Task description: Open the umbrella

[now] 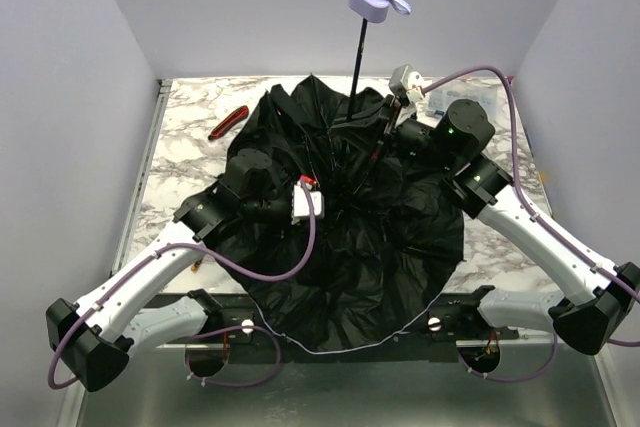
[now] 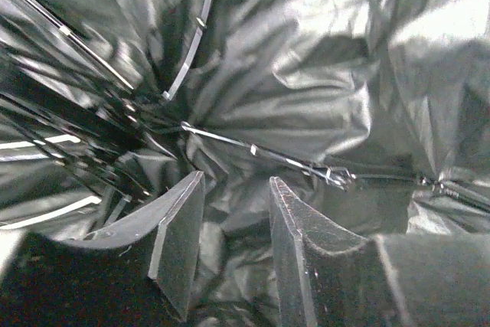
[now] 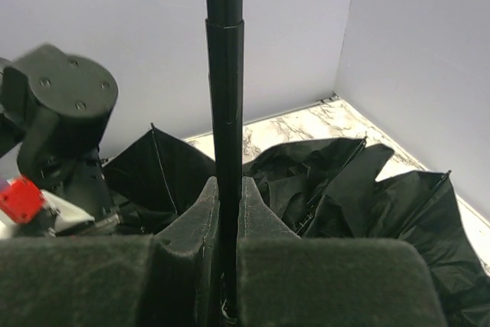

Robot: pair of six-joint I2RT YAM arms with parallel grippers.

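The umbrella lies with its canopy (image 1: 350, 247) spread, black lining and ribs facing up, over most of the table. Its thin black shaft (image 1: 357, 57) rises toward the back, with the lavender handle (image 1: 375, 2) at the top. My right gripper (image 1: 378, 117) is shut on the shaft (image 3: 223, 74), its tips (image 3: 228, 185) pressed to either side. My left gripper (image 1: 335, 202) is open over the canopy's middle. In the left wrist view it (image 2: 237, 181) hovers just above crumpled lining, with a metal rib (image 2: 268, 157) just beyond the fingertips and nothing between them.
A red-handled cutter (image 1: 228, 122) lies on the marble table (image 1: 190, 147) at the back left, beside the canopy edge. Grey walls close in the left, back and right. The left arm's wrist (image 3: 61, 105) sits close beside the shaft.
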